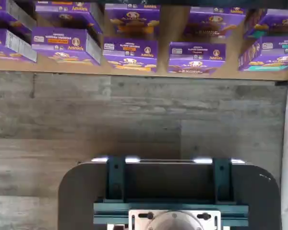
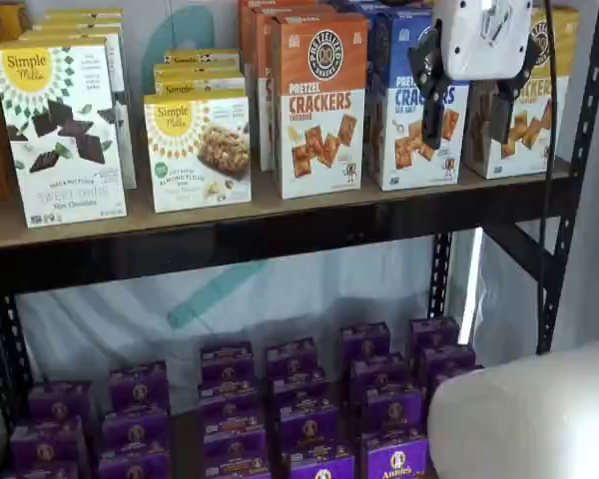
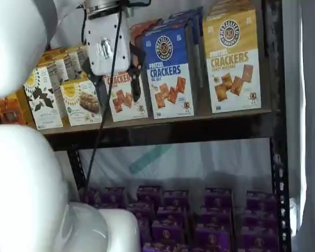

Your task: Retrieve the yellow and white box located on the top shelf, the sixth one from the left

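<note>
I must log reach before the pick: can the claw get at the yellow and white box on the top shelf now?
Probably yes. The claw hangs open in front of the shelf, with nothing between it and the yellow and white box. The box stands upright at the front edge of the top shelf, beside the blue carton.

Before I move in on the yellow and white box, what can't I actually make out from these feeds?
- Yellow and white box: clear in one shelf view; in the other the gripper covers part of its front.
- Fingers: one shelf view shows a gap; the wrist view shows one too, with purple boxes and floor.
- Top shelf: its left end is cut off by the edge.
- Orange carton: partly hidden behind the gripper.
</note>
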`<state>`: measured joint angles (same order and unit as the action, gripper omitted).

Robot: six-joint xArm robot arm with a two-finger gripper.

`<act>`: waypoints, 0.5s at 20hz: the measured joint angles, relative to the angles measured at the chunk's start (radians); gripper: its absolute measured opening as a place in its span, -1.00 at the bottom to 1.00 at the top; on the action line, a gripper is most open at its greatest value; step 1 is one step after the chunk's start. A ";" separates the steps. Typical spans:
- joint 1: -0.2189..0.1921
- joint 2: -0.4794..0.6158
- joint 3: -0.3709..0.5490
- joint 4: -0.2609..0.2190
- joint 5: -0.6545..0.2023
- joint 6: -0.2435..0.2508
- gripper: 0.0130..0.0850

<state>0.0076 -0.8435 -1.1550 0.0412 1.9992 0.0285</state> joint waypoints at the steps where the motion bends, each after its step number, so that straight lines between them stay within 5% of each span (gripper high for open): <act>1: -0.021 0.004 -0.003 0.023 0.008 -0.010 1.00; 5: -0.059 0.009 -0.006 0.070 0.021 -0.027 1.00; 10: -0.032 0.002 -0.001 0.027 -0.005 -0.021 1.00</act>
<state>-0.0241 -0.8417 -1.1561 0.0684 1.9947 0.0072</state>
